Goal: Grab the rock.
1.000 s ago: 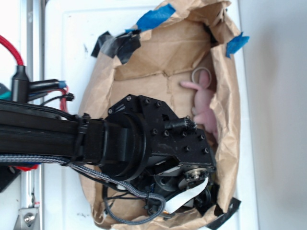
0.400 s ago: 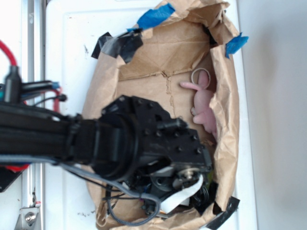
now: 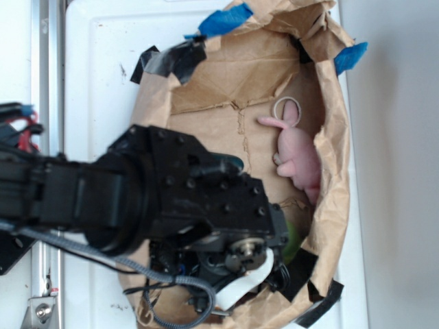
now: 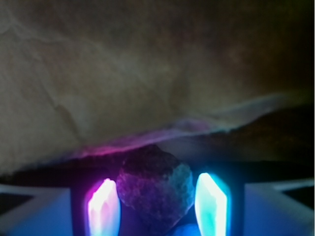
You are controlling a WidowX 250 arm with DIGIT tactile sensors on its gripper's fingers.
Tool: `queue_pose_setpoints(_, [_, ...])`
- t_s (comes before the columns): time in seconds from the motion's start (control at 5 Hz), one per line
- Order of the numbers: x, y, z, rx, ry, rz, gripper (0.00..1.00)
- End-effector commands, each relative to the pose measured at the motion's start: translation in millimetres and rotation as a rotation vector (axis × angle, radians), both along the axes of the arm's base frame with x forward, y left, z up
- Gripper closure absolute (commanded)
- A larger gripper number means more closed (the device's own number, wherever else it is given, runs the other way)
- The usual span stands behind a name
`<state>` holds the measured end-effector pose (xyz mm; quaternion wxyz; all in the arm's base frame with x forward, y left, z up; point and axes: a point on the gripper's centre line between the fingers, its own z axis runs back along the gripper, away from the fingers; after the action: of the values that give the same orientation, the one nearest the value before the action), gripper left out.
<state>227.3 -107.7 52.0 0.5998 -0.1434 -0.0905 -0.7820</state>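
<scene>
In the wrist view the rock (image 4: pixel 156 184) sits low centre between the claw's (image 4: pixel 157 201) parted fingers (image 4: pixel 103 206), small gaps either side; crumpled paper (image 4: pixel 123 88) crowds close above.

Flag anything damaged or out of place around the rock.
The brown paper lining is crumpled and torn, patched with black tape and blue tape. The rock sits between the gripper fingers, under a sagging paper fold.
</scene>
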Motion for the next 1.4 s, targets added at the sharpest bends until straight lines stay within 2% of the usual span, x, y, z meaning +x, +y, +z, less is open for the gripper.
queue_pose_setpoints(0.0, [-10, 0, 36, 0.012, -0.02, 0.173, 1.0])
queue_pose_setpoints(0.2, [-6, 15, 49, -0.003, 0.007, 0.423, 1.0])
queue_pose_setpoints(0.4, [-6, 30, 55, 0.056, 0.072, 0.671, 1.0])
queue_pose_setpoints(0.6, [-8, 59, 59, 0.088, 0.114, 0.92, 1.0])
queue_pose_setpoints(0.8, [-11, 76, 57, 0.11, 0.079, 1.174, 1.0])
queue_pose_setpoints(1.0, [-15, 82, 56, 0.128, 0.044, 1.428, 1.0])
queue_pose_setpoints(1.2, [-17, 91, 62, 0.101, 0.078, 1.676, 1.0])
